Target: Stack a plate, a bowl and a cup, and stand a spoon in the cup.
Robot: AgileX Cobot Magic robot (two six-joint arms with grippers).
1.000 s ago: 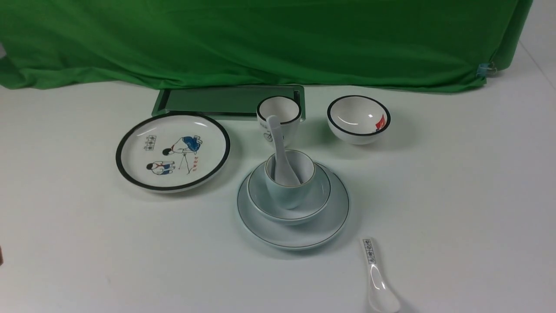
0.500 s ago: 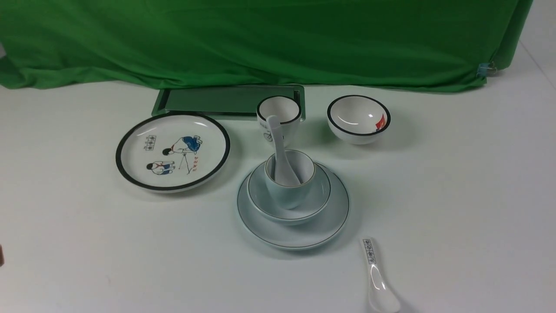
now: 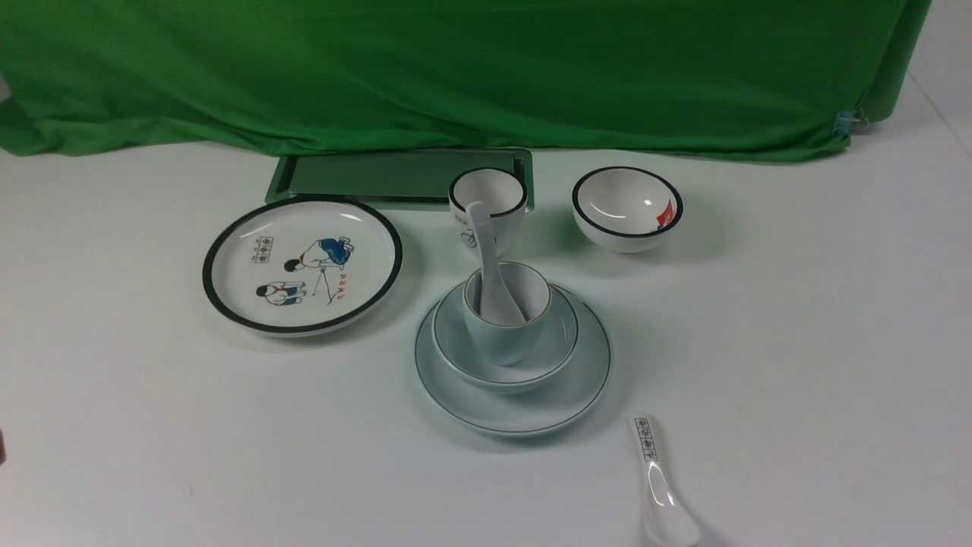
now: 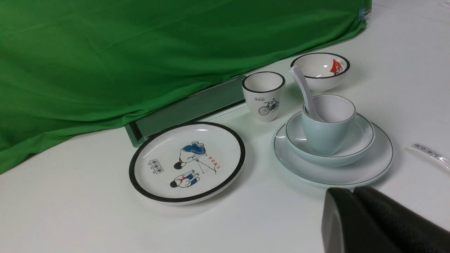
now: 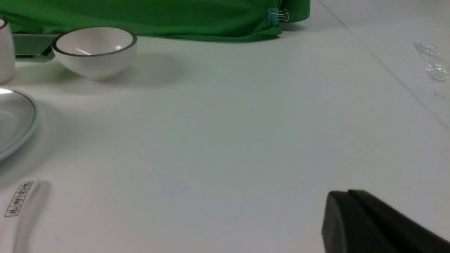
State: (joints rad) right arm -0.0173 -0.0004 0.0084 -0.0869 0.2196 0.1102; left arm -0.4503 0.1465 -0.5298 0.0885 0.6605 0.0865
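A pale bluish plate [image 3: 531, 406] [image 4: 365, 170] lies mid-table with the shallow bowl [image 3: 554, 346] [image 4: 358, 138] on it and the small cup [image 3: 507, 334] [image 4: 325, 135] in the bowl. A plain white spoon [image 3: 486, 258] [image 4: 304, 93] stands in the cup, handle leaning up and away. My left gripper [image 4: 352, 190] is shut and empty, high over the table just short of the plate's rim. Well clear of the dishes, my right gripper [image 5: 346, 192] is shut and empty too. Neither gripper shows in the front view.
A black-rimmed cartoon plate [image 3: 302, 264] lies left of the stack. A bicycle cup [image 3: 487, 199] and a black-rimmed bowl [image 3: 627, 207] stand behind it. A spoon with printed marks [image 3: 659, 482] lies front right. A green tray [image 3: 395, 176] and green cloth [image 3: 456, 68] are at the back.
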